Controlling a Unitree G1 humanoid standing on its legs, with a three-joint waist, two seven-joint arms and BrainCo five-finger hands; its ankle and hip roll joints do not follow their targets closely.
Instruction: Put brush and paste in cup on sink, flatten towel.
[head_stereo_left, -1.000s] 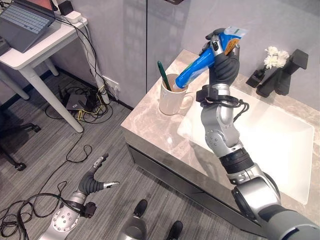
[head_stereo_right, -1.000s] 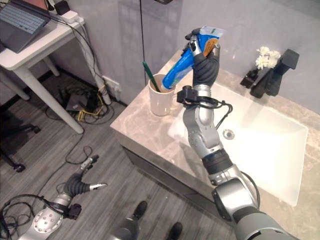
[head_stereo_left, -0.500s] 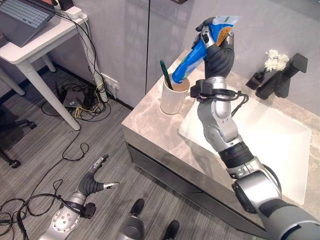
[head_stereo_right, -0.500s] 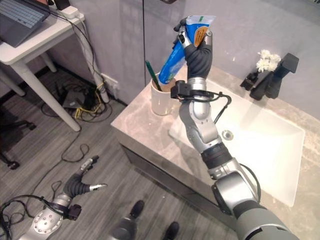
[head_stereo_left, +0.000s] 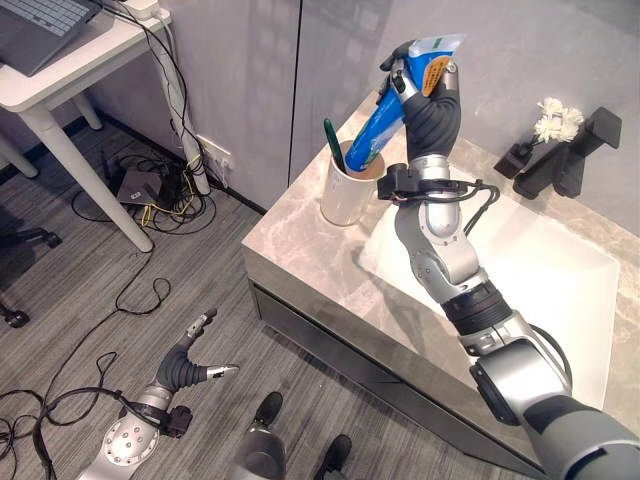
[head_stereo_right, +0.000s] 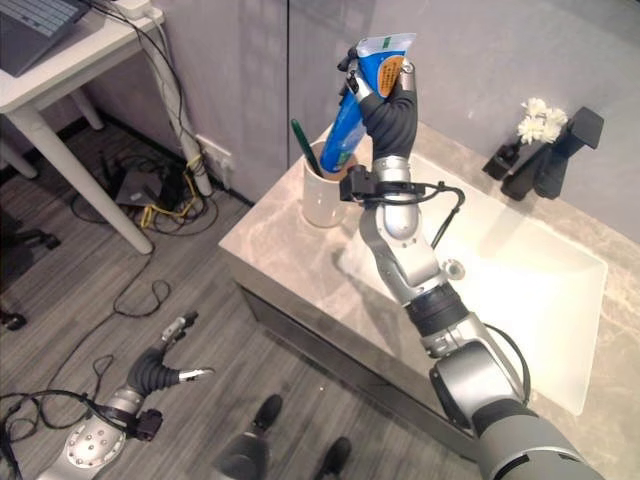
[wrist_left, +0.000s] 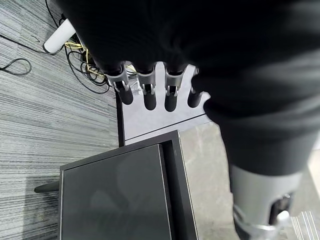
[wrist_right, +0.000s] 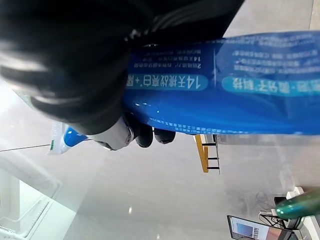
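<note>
The blue paste tube (head_stereo_left: 385, 110) is being grasped by the right hand (head_stereo_left: 432, 105), fingers curled round its upper end, its lower end being held at the rim of the white cup (head_stereo_left: 346, 195). A green brush (head_stereo_left: 333, 145) is standing in that cup, on the counter (head_stereo_left: 300, 250) left of the sink (head_stereo_left: 540, 280). The left hand (head_stereo_left: 190, 365) is being held low over the floor, fingers relaxed and grasping nothing.

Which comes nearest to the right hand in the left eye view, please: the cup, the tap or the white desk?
From the right hand:
1. Cup, just below it on the counter's left corner.
2. Tap, to its right, behind the basin.
3. White desk, far left.
</note>
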